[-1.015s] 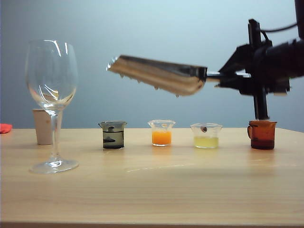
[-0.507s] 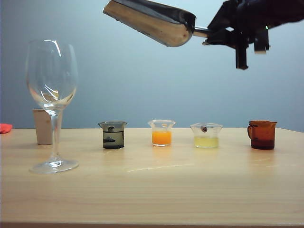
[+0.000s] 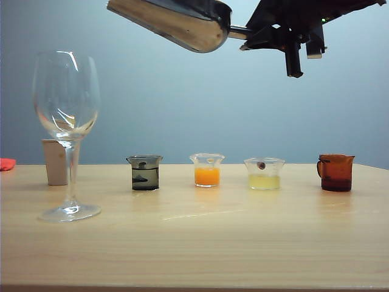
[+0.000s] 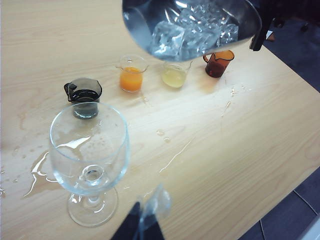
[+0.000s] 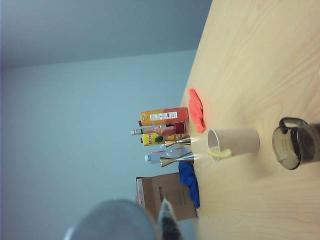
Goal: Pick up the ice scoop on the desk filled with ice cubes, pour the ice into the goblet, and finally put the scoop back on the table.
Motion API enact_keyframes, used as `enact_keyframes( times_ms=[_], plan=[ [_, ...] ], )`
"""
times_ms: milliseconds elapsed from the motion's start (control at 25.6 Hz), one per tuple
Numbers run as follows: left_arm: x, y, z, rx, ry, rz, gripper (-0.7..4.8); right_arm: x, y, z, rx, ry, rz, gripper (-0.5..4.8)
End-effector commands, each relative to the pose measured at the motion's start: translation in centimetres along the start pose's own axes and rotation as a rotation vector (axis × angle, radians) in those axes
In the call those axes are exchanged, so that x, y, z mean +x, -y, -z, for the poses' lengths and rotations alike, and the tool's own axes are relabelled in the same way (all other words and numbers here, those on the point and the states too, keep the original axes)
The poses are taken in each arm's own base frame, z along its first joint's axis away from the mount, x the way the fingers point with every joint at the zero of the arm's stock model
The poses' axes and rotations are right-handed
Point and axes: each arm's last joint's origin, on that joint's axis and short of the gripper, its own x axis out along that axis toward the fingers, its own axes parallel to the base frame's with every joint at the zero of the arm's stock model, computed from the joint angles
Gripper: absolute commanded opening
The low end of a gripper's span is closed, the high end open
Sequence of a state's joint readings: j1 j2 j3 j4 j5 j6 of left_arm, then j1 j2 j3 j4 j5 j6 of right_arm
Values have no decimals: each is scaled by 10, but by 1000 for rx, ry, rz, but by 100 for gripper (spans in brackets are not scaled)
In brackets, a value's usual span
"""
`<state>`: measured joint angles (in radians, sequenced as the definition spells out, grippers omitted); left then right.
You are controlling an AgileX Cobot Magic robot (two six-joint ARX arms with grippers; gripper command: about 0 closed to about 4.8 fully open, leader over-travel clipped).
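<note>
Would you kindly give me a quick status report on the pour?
Right gripper shut on ice scoop handle, high above the beakers. Ice cubes aboard. Goblet empty, upright. Left gripper idle high above the desk. Path clear.

No text, brand or number can be read; the carton (image 5: 164, 116) and bottles (image 5: 161, 131) at the far edge of the desk (image 5: 260, 65) carry printed labels, too small and blurred to make out; the cardboard box (image 5: 167, 195) shows only illegible marks.
</note>
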<state>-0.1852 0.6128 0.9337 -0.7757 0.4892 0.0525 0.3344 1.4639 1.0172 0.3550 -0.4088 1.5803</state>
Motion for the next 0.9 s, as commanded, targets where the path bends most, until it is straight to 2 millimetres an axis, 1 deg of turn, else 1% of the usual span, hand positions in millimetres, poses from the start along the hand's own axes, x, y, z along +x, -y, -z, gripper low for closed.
enact_keyframes(
  times_ms=[39,156,234,351,468,585,624,780,897],
  plan=[
    [-1,1,-1,6,10,1,-5,3,-9,13,-18,-7,-46,-6],
    [-1,0,-1,5,9,-13,-5,6,-8,21,-36,-13,-43,-6],
    [-1,-1,-1,5,6,-70,-5,7,-8,24,-37,-14,-43,-6],
    [-1,-3,-1,4,4,-108,-5,8,-9,27,-39,-12,-45,-6],
    [-1,-3,-1,4,4,-108,-5,9,-11,28,-49,4,-49,-6],
    [-1,-3,-1,4,3,-108,-5,10,-16,29,-80,7,-32,-6],
    [-1,-3,-1,3,2,-108,-5,10,-20,28,-120,13,-26,-6],
    [-1,-3,0,-3,-12,-109,-5,13,-29,27,-153,24,-45,-6],
    [-1,-3,0,-4,-12,-116,-5,21,-31,28,-164,7,-35,-6]
  ],
)
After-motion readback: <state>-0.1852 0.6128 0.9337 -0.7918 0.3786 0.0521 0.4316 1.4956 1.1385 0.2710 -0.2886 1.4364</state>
